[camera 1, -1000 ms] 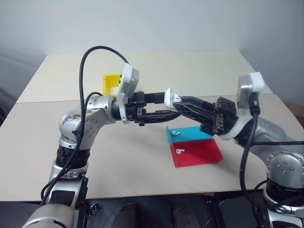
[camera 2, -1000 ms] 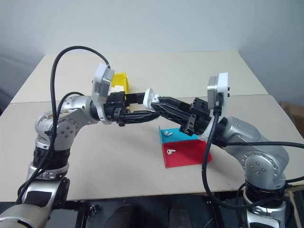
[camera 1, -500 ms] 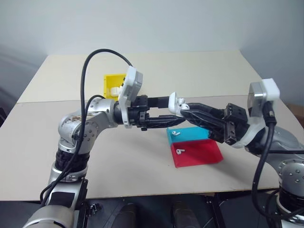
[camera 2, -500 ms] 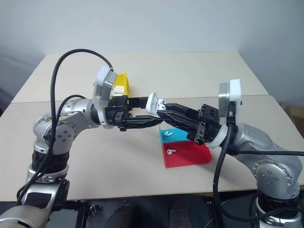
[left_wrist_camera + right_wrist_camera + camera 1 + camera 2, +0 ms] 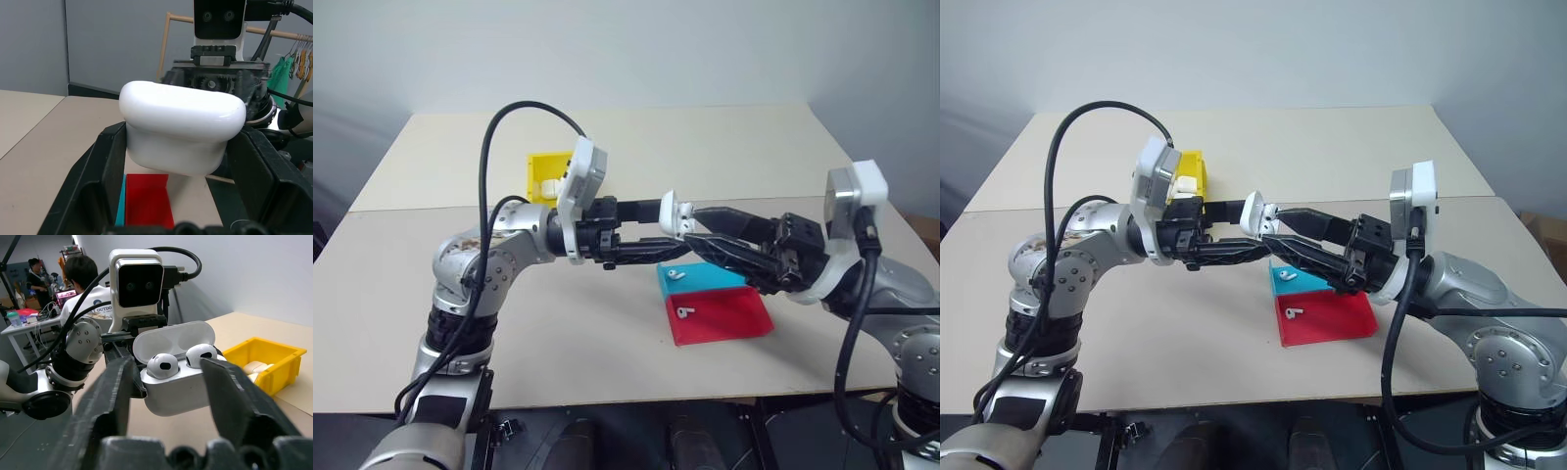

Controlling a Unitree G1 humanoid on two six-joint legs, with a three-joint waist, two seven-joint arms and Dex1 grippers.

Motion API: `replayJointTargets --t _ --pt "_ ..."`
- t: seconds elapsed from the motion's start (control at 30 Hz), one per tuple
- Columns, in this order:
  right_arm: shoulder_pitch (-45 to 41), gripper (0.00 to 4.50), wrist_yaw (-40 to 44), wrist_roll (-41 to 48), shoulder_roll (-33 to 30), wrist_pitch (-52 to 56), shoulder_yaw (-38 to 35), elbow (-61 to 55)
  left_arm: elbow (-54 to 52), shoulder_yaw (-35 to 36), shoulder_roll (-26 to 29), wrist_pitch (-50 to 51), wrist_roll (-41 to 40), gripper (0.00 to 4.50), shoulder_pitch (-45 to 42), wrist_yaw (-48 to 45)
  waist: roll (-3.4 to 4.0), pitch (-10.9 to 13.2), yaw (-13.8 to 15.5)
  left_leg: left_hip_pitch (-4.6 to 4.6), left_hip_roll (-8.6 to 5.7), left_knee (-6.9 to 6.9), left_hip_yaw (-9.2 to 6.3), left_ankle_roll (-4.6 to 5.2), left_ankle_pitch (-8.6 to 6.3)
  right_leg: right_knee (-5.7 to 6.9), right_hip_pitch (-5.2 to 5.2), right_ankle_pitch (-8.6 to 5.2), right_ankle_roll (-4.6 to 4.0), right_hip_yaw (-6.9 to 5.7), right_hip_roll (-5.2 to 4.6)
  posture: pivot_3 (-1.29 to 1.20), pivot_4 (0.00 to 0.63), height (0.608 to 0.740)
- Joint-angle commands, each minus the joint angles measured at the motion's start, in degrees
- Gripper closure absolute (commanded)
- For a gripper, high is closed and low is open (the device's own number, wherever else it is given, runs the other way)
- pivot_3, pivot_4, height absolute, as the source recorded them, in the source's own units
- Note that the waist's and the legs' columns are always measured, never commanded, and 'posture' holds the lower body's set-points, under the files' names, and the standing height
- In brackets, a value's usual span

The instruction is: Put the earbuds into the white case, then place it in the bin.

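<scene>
My left gripper is shut on the white case, held level above the table. In the right wrist view the case has its lid up, with two earbuds seated inside. My right gripper faces it from the other side and is open, one finger on each side of the case, neither touching it. Two more earbuds lie on the cyan-and-red tray below. The yellow bin stands behind my left wrist, partly hidden, with white cases in it.
The tray sits on the near table, under and just right of the two grippers. A seam divides the near table from the far one. A person sits at a desk in the background of the right wrist view.
My right gripper's fingers have spread apart from the case. The left gripper keeps the case in its grip at about the same spot.
</scene>
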Motion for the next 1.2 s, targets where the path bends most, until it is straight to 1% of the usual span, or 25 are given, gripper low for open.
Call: replayJointTargets --t 0.03,0.07,0.1,0.27,0.4,0.5,0.6,0.63,0.73,0.87,0.9,1.0,1.13,1.2 --pt "0.0 0.43 -0.8 0.7 -1.2 0.5 0.0 -0.6 -2.2 0.7 -1.0 -2.9 -1.5 1.66 -2.1 -1.2 -0.01 0.0 0.1 0.00 0.00 0.00 0.00 0.00 0.00 0.00 0.00 0.00 0.00 0.00 0.00 0.00 0.150 0.740" --pt "0.3 0.06 -0.6 1.0 -1.7 0.5 -0.5 -0.7 -2.1 0.5 -1.1 -3.0 -1.2 1.66 -2.2 -1.1 0.00 0.0 0.1 -0.01 0.00 0.01 0.00 0.00 0.00 0.00 0.01 0.00 0.00 -0.01 0.00 0.00 0.150 0.740" --pt "0.8 0.02 -0.2 1.0 -2.3 0.4 -1.2 -0.8 -1.8 0.5 -1.2 -3.1 -1.1 1.66 -2.2 -1.0 0.00 0.0 0.1 -0.01 0.00 0.01 0.01 0.00 0.00 -0.02 0.01 0.00 0.00 0.00 0.00 0.00 0.150 0.740" --pt "1.5 0.02 5.7 2.5 -7.8 -0.2 -6.6 1.6 -1.2 -0.3 -1.3 -2.7 -0.7 1.66 -3.2 -0.9 -0.02 0.0 0.6 -0.03 -0.01 0.02 0.01 0.02 -0.01 -0.19 0.01 0.00 0.00 -0.01 0.00 0.00 0.150 0.740" --pt "-1.5 0.02 14.3 0.9 -13.2 -0.9 -7.1 5.0 -1.7 -1.4 -0.9 -1.6 -0.1 1.66 -4.1 -0.1 -0.02 0.0 0.7 0.04 0.01 0.02 0.04 0.03 -0.02 -0.21 0.06 0.00 0.00 0.01 0.01 0.00 0.150 0.740" --pt "-5.5 0.62 22.1 -2.7 -16.9 -2.5 -5.4 9.0 -2.2 -3.3 -0.7 -1.0 1.7 1.66 -4.6 1.8 -0.02 0.0 0.8 0.04 0.03 0.03 0.05 0.04 -0.02 -0.24 0.07 0.00 0.00 0.01 0.03 0.00 0.150 0.740" --pt "-12.3 1.59 29.6 -9.0 -19.5 -5.2 -1.6 15.2 -2.5 -5.0 -1.0 -1.2 3.5 1.66 -4.7 3.6 -0.02 0.0 0.8 0.03 0.02 0.05 0.06 0.05 -0.03 -0.26 0.08 0.00 0.00 0.02 0.03 0.00 0.150 0.740" --pt "-14.7 1.98 31.7 -10.9 -19.9 -6.1 -0.3 17.3 -2.6 -5.3 -1.3 -1.2 3.9 1.66 -4.8 4.3 -0.01 0.0 0.9 0.05 0.02 0.05 0.10 0.05 -0.03 -0.25 0.07 0.00 0.00 0.05 0.03 0.00 0.150 0.740" --pt "-24.8 2.97 37.9 -17.3 -19.8 -9.2 5.1 24.7 -3.6 -5.7 -2.4 0.1 3.3 1.66 -4.9 6.5 -0.01 0.0 0.8 0.04 0.04 0.03 0.09 0.05 -0.03 -0.27 0.03 0.00 0.00 0.04 0.03 0.00 0.150 0.740" --pt "-35.8 4.39 44.3 -24.7 -16.8 -12.4 12.5 31.0 -4.4 -5.5 -2.6 0.7 2.8 1.66 -4.4 6.7 -0.01 0.0 0.6 -0.01 0.06 0.02 0.09 0.05 -0.03 -0.26 -0.03 0.00 0.00 0.03 0.04 0.00 0.150 0.740" --pt "-38.1 4.45 45.6 -26.9 -15.6 -13.4 14.5 31.9 -4.6 -5.5 -2.6 0.8 2.7 1.66 -4.3 6.7 -0.01 0.0 0.6 -0.01 0.05 0.01 0.12 0.04 -0.03 -0.26 -0.05 0.00 0.00 0.07 0.03 0.00 0.150 0.740" --pt "-43.1 4.45 48.4 -33.7 -12.0 -17.5 19.7 34.1 -4.7 -5.5 -2.5 0.9 2.6 1.66 -4.1 6.6 -0.01 0.0 0.6 -0.02 0.05 0.02 0.10 0.04 -0.03 -0.22 -0.07 0.00 0.00 0.06 0.03 0.00 0.150 0.740" --pt "-47.3 4.45 52.3 -41.2 -8.5 -23.8 24.8 36.1 -4.7 -5.5 -2.1 1.2 2.6 1.66 -4.1 6.5 -0.01 0.0 0.8 -0.05 0.04 0.03 0.08 0.02 -0.02 -0.17 -0.09 0.00 0.00 0.03 0.02 0.00 0.150 0.740" --pt "-48.9 4.45 54.6 -43.1 -6.9 -25.4 26.7 36.3 -4.7 -5.4 -1.8 1.1 2.5 1.66 -4.0 6.3 -0.01 0.0 0.9 -0.09 0.04 0.03 0.05 0.01 -0.01 -0.13 -0.11 0.00 0.00 0.01 0.02 0.00 0.150 0.740"
